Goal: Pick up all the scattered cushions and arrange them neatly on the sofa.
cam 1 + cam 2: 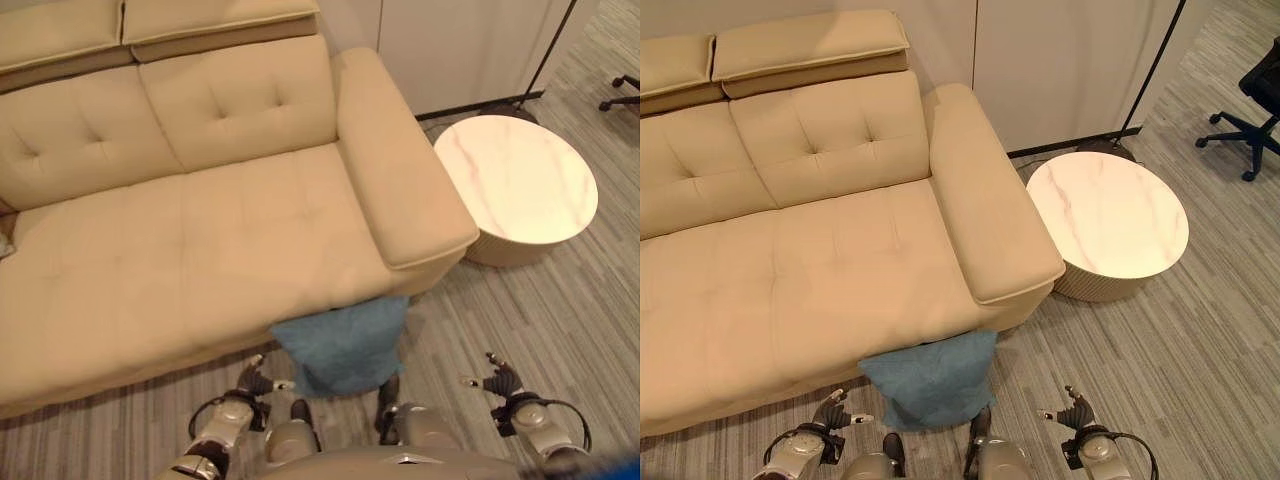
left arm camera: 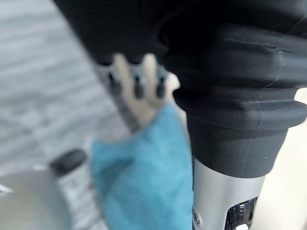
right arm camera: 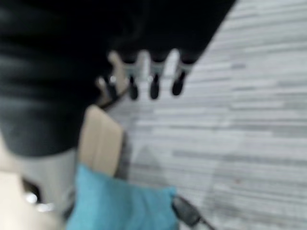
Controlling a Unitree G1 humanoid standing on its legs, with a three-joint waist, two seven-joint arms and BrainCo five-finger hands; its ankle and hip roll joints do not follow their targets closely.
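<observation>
A blue cushion [image 1: 345,345] lies on the floor, leaning against the front of the beige sofa [image 1: 200,250] just below its right armrest [image 1: 395,160]. My left hand [image 1: 255,383] hovers just left of the cushion, fingers relaxed and holding nothing. Off to the cushion's right, my right hand [image 1: 500,382] hangs over the floor, also open and holding nothing. The cushion shows again past the fingers [image 2: 136,81] in the left wrist view as a blue cushion [image 2: 144,182], and as a blue cushion [image 3: 120,206] in the right wrist view.
A round marble-topped side table [image 1: 515,180] stands right of the sofa's armrest. A black office chair [image 1: 1250,110] is at the far right. A thin black stand pole [image 1: 1155,65] rises by the white wall. Grey striped floor [image 1: 540,320] lies between cushion and table.
</observation>
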